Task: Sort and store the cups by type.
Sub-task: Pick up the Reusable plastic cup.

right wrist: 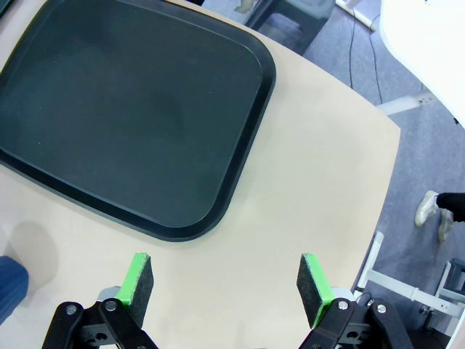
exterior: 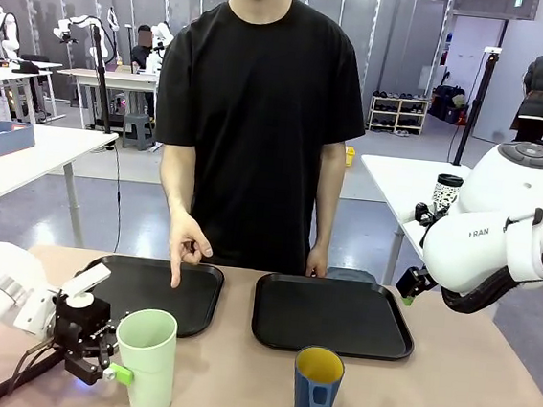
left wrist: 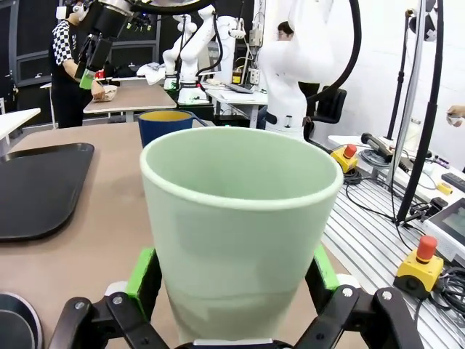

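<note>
A tall pale green tumbler (exterior: 146, 360) stands on the table near its front left. My left gripper (exterior: 108, 351) is open around it. In the left wrist view the tumbler (left wrist: 240, 233) stands between the green pads (left wrist: 142, 273), which sit close against its walls. The dark blue mug (exterior: 316, 389), yellow inside, stands at the front middle, and the left wrist view has the mug (left wrist: 166, 123) behind the tumbler. My right gripper (right wrist: 225, 287) hangs open over bare table beside the right tray (right wrist: 131, 109), holding nothing. A blue edge of the mug (right wrist: 10, 287) shows at the lower left there.
Two black trays lie side by side, the left tray (exterior: 195, 302) and the right tray (exterior: 333, 315). A person stands at the far side, with one hand (exterior: 185, 248) pointing down at the left tray. A speckled lidded cup (exterior: 446, 191) stands on a white table behind.
</note>
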Available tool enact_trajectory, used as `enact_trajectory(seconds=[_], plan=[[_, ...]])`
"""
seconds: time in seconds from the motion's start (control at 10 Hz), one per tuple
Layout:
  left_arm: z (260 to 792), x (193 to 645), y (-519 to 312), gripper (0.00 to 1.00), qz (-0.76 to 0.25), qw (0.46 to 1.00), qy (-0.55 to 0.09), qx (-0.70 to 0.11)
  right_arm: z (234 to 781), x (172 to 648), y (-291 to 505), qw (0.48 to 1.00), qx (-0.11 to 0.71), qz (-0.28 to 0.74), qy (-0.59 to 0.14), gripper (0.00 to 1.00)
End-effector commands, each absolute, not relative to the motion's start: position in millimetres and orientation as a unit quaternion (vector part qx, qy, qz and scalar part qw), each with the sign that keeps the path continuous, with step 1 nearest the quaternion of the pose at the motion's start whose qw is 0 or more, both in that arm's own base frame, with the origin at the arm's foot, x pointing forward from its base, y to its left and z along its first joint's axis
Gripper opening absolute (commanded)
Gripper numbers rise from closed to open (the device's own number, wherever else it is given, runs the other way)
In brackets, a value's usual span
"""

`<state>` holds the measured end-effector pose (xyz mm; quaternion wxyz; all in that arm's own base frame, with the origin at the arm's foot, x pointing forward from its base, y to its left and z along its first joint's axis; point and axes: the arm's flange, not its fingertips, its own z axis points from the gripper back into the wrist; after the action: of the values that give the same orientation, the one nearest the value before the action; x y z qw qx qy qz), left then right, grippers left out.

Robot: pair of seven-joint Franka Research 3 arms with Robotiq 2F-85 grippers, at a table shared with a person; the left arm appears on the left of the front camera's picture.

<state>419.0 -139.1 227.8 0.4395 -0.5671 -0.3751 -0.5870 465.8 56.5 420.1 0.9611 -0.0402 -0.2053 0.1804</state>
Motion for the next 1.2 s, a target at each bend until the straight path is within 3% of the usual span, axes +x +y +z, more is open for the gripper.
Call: enact_trajectory(seconds=[0.0, 0.8, 0.9, 1.0, 1.1], plan=[[205.1, 414.7, -144.1, 1.00, -0.590, 0.409, -0.394, -0.574, 419.3, 466.1, 56.2, 0.961, -0.039, 0.180, -0.205, 1.00], [192.8, 410.3, -157.0, 1.00, -0.596, 0.378, -0.379, -0.598, 419.3, 466.1, 56.2, 0.961, -0.039, 0.180, -0.205, 1.00], [193.1, 409.9, -154.7, 0.82, -0.598, 0.370, -0.385, -0.598, 419.3, 466.1, 56.2, 0.961, -0.039, 0.180, -0.205, 1.00], [192.7, 409.4, -153.6, 0.81, -0.606, 0.368, -0.383, -0.593, 419.3, 466.1, 56.2, 0.961, -0.039, 0.180, -0.205, 1.00], [192.5, 409.1, -153.7, 0.63, -0.609, 0.366, -0.382, -0.591, 419.3, 466.1, 56.2, 0.961, -0.039, 0.180, -0.205, 1.00]])
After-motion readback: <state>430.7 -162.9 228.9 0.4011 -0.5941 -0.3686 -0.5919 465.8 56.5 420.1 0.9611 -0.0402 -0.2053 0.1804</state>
